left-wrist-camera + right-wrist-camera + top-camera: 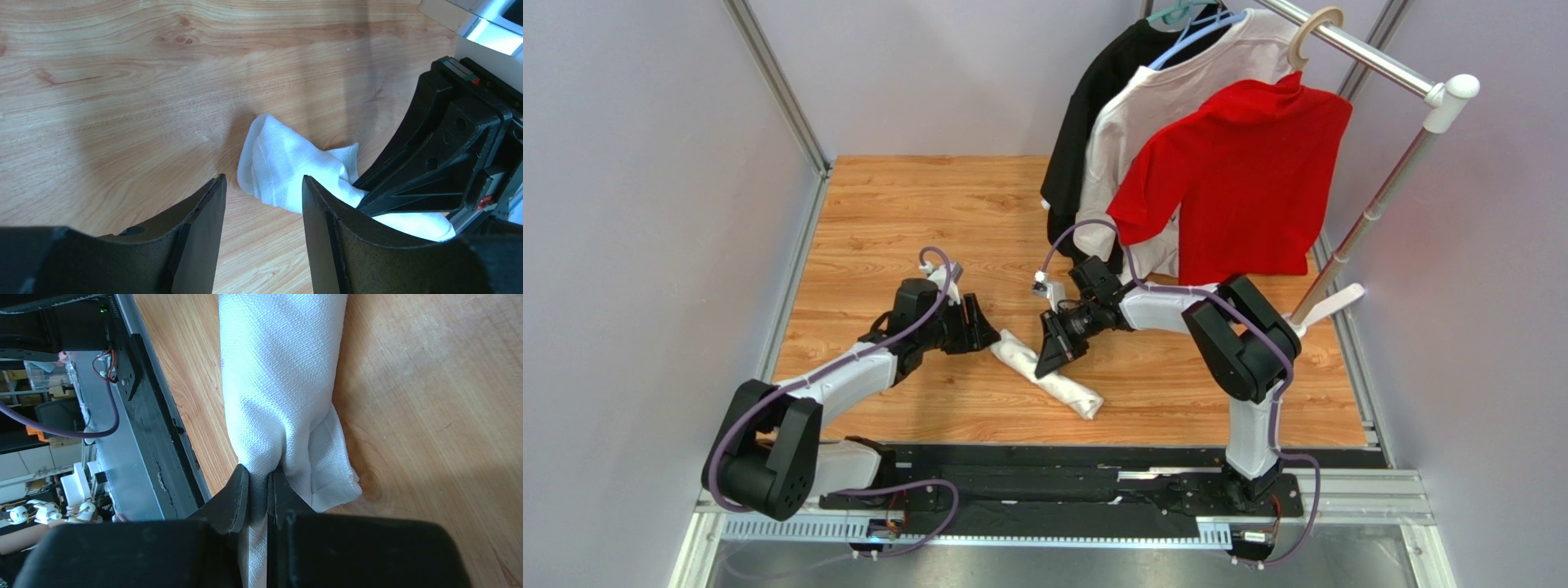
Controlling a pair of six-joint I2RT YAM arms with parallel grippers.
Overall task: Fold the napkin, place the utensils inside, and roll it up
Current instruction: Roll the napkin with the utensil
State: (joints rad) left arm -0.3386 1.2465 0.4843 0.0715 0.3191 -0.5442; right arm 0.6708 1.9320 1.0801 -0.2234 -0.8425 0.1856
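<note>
The thin white cloth napkin lies rolled on the wooden counter. Our right gripper pinches a fold near its middle, and our left gripper stands open beside the left end. We should grip firmly and steady the loose flap against unwinding.

Bright even light from above; soft shadows on table; napkin weave sharp; near foreground blurred

Napkin middle apparently under right hand
</note>
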